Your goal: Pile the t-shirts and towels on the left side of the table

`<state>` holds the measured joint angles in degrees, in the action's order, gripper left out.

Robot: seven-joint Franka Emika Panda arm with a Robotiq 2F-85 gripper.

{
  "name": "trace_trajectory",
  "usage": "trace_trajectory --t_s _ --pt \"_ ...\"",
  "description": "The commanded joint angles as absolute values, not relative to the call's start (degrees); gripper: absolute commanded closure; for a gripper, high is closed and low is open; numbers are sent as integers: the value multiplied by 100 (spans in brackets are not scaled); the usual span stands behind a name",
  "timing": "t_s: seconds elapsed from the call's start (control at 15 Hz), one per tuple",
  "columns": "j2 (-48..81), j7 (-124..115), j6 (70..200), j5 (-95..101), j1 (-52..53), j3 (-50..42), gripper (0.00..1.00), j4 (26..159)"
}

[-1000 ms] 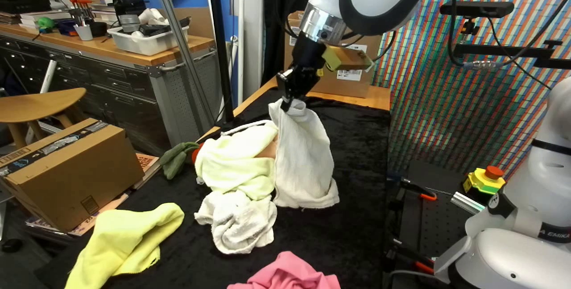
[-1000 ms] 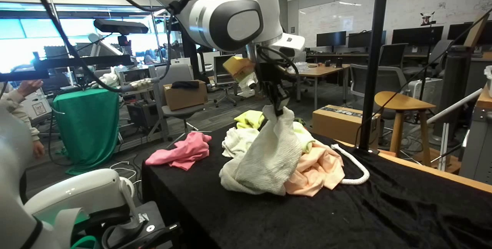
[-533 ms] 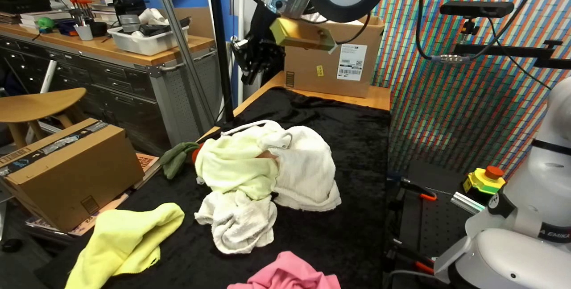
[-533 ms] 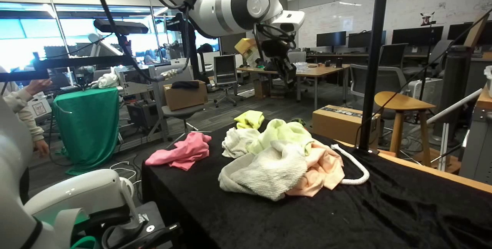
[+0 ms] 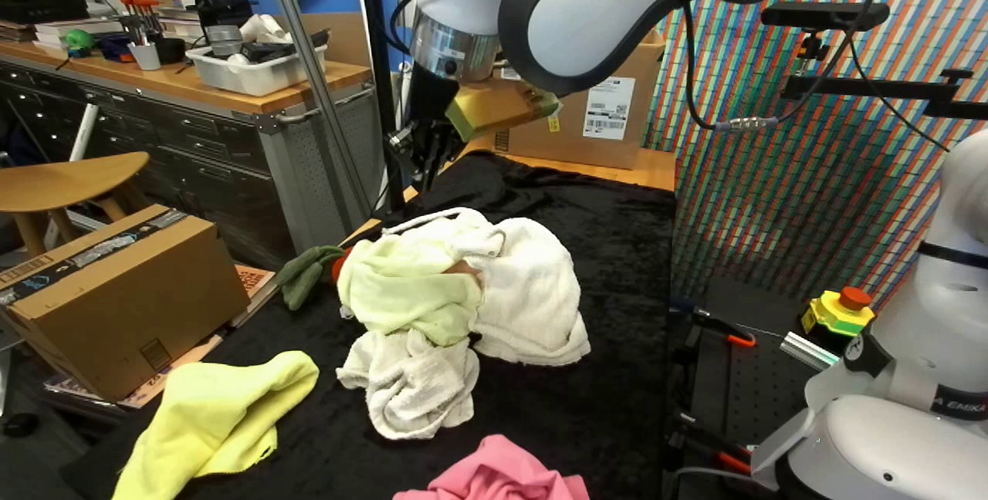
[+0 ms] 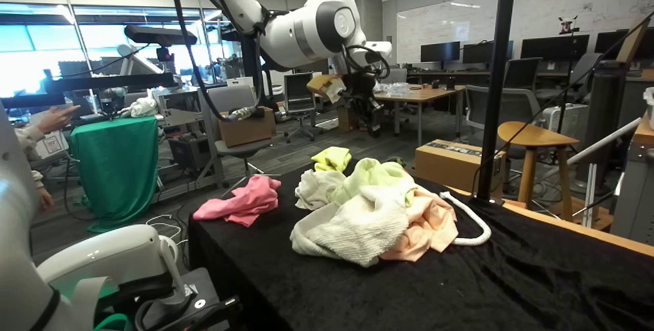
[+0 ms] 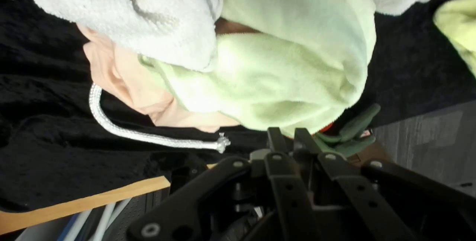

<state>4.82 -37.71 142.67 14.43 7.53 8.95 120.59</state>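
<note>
White and nubbly, the large towel (image 6: 347, 231) is lying over the peach cloth (image 6: 426, 226) and onto the pale green cloth (image 7: 282, 73), with a crumpled white cloth (image 5: 417, 388) touching the green one; all are resting on the black table (image 6: 409, 295). The gripper (image 7: 288, 132) is hanging in the air, apart from the cloths, its jaws clenched nearly together on nothing. The pink cloth (image 6: 242, 201) and yellow cloth (image 5: 216, 415) are lying separately, probably the next ones for gathering. Both are looking soft, light and hard to damage; a raised fold should be giving a surer pinch than a flat part. The pink cloth is sitting right at the table's edge, so lifting before dragging would be wise. Bare black surface is spreading beside the large towel, while a black post (image 6: 495, 91) is standing by the edge, probably limiting the swing there.
</note>
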Motion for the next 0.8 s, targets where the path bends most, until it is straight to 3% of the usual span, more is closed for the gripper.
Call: trace_trajectory --t_s 0.0,0.47,0.73 --pt "827 -3483 13785 1627 1078 918 58 11722" --pt "1513 -3331 13346 2178 1867 976 1 11257" --pt "1965 -3173 13226 2414 2170 939 0 10822"
